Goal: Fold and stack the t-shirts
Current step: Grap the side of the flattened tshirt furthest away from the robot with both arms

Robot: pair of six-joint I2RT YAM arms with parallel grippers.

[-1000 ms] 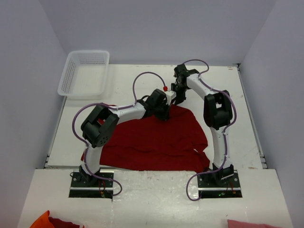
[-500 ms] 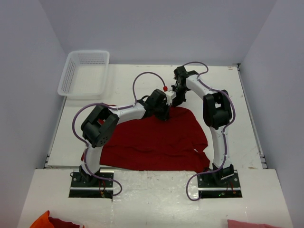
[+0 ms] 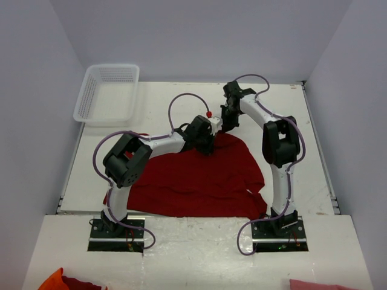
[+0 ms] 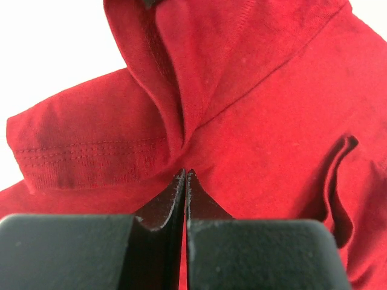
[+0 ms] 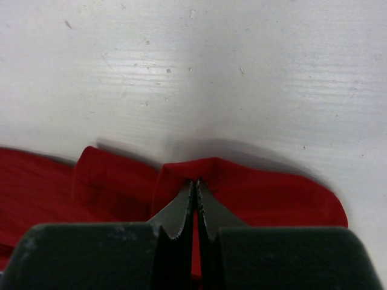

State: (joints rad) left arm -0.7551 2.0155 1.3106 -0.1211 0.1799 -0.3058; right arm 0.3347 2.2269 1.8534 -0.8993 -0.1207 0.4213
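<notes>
Top external view: a dark red t-shirt (image 3: 199,178) lies spread and rumpled across the middle and near part of a white table (image 3: 302,133). Both arms reach to its far edge. The left gripper (image 4: 184,176) is closed, pinching a raised fold of cloth beside a stitched hem. The right gripper (image 5: 196,183) is likewise closed, nipping the shirt's far rim just above bare tabletop.

The cloth looks light, soft and limp. It will likely sag and crease between the two pinch points, so hems and corners seem the surest holds.

The table is smooth and lightly scuffed. A white mesh basket (image 3: 109,93) sits at the far left corner, well apart from the shirt. Plain pale walls enclose the table on three sides.
</notes>
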